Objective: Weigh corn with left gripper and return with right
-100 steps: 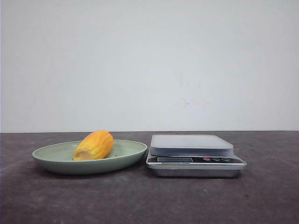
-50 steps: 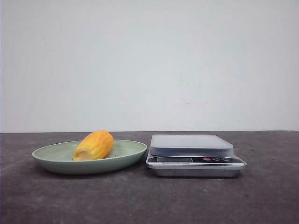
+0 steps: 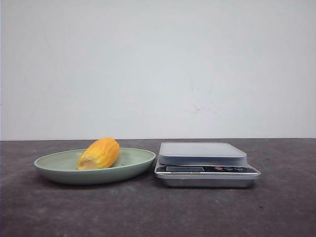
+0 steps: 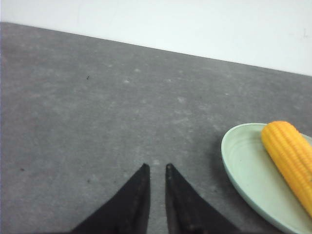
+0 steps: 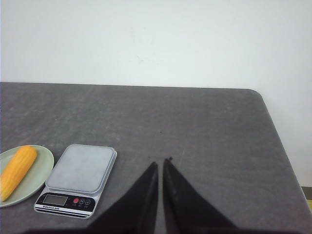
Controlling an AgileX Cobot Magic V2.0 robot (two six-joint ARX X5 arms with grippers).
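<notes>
A pale green plate (image 3: pixel 59 165) sits on the dark grey surface (image 3: pixel 158 212), and just to its right is a silver scale (image 3: pixel 205 170), the two close but apart. The scale's flat platform faces up, display and buttons toward the camera, white wall (image 3: pixel 158 69) behind.

Even soft light, faint shadows (wrist views slightly soft)

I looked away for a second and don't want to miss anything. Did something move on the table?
No, nothing visibly moved. The corn lies in the green plate exactly as before, and the scale beside it has nothing on its platform. Neither arm has come into the front view. Nothing was picked up or let go.
</notes>
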